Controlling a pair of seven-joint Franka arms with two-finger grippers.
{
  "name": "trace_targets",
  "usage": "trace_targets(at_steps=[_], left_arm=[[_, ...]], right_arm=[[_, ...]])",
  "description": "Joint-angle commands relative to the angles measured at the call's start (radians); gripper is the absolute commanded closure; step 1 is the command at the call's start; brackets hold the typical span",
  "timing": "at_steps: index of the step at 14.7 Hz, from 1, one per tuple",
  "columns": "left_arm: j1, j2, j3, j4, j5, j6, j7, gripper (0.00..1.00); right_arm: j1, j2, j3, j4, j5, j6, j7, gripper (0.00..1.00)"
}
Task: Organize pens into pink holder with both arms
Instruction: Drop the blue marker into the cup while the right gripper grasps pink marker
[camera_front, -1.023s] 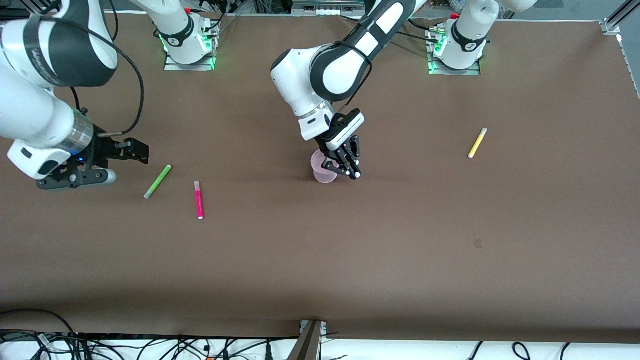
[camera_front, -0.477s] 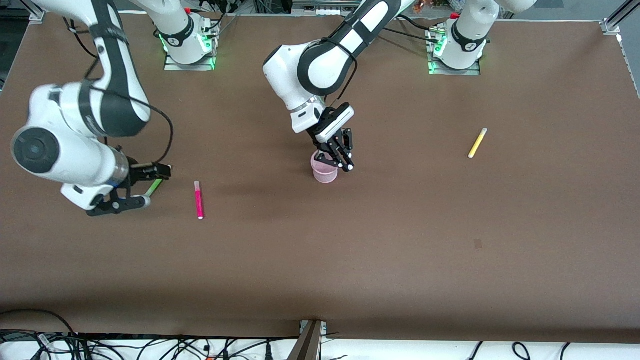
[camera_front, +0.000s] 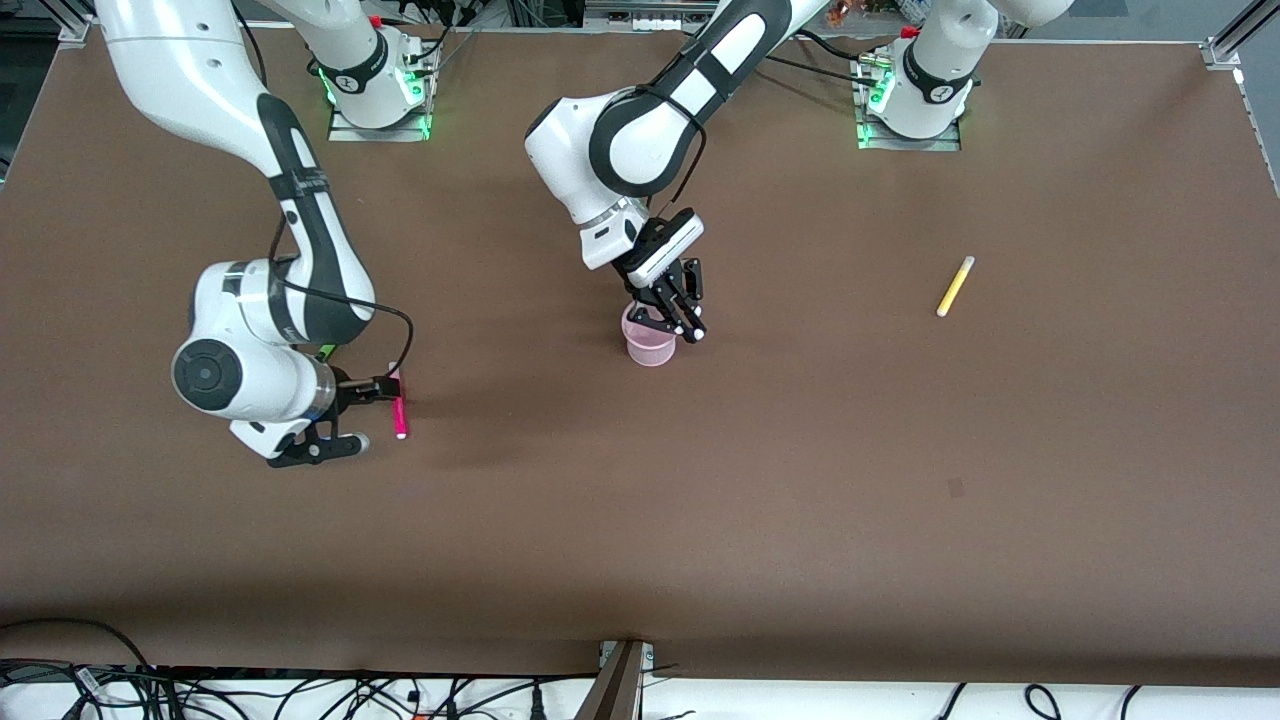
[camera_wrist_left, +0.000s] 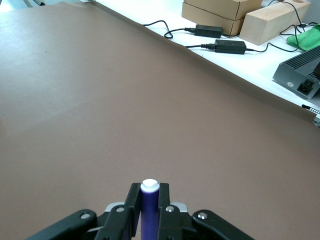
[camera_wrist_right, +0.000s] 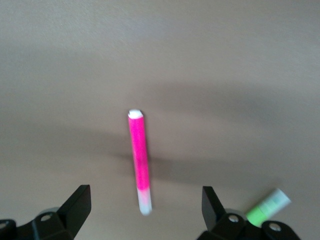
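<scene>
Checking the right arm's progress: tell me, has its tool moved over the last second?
Yes. The right tool, open, has swung from beside the green pen to over the magenta pen, toward the pink holder.

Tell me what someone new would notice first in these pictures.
The left hand, shut on a dark purple pen, hangs over the pink holder mid-table. Toward the right arm's end, the open right hand hovers over the magenta pen. A yellow pen lies alone toward the left arm's end.
</scene>
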Motion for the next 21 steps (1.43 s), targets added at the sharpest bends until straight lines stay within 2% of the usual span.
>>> trace_targets(at_steps=[1,3,4,6,7,8,9,10,11,14,17,21], left_arm=[[-0.017,0.025,0.014,0.05,0.024,-0.024,-0.012,1.0],[-0.017,0.025,0.012,0.05,0.024,-0.024,-0.012,0.96],[-0.017,0.025,0.014,0.05,0.024,-0.024,-0.012,0.94],[-0.017,0.025,0.014,0.05,0.024,-0.024,-0.012,0.83],[-0.017,0.025,0.014,0.05,0.024,-0.024,-0.012,0.82],[-0.017,0.025,0.014,0.05,0.024,-0.024,-0.012,0.72],[-0.017,0.025,0.014,0.05,0.024,-0.024,-0.011,0.56],[-0.017,0.025,0.014,0.05,0.024,-0.024,-0.009,0.23],[-0.017,0.025,0.014,0.05,0.025,-0.024,-0.005,0.0],[-0.015,0.019,0.015,0.05,0.056,-0.025,0.003,0.0],[0.012,-0.03,0.026,0.054,0.044,-0.027,0.115,0.0],[0.164,-0.163,0.018,0.055,-0.137,-0.018,0.384,0.0]], right_arm=[[0.028,0.028,-0.001,-0.032,0.026,0.13,-0.013,0.07],[0.035,0.033,0.001,-0.101,0.026,0.239,-0.016,0.09],[0.035,0.032,0.001,-0.112,0.026,0.25,-0.017,0.11],[0.035,0.032,-0.001,-0.113,0.026,0.25,-0.034,0.17],[0.034,0.033,0.001,-0.113,0.026,0.252,-0.043,0.19],[0.031,0.035,0.001,-0.115,0.026,0.253,-0.051,0.21],[0.026,0.036,0.001,-0.116,0.026,0.255,-0.053,0.24],[0.023,0.036,0.001,-0.116,0.026,0.255,-0.053,0.26],[0.023,0.038,0.001,-0.116,0.026,0.256,-0.053,0.29],[0.023,0.048,0.001,-0.119,0.026,0.27,-0.053,0.39],[0.023,0.048,0.001,-0.129,0.027,0.279,-0.051,0.41],[0.023,0.048,0.001,-0.135,0.041,0.283,-0.051,0.52]])
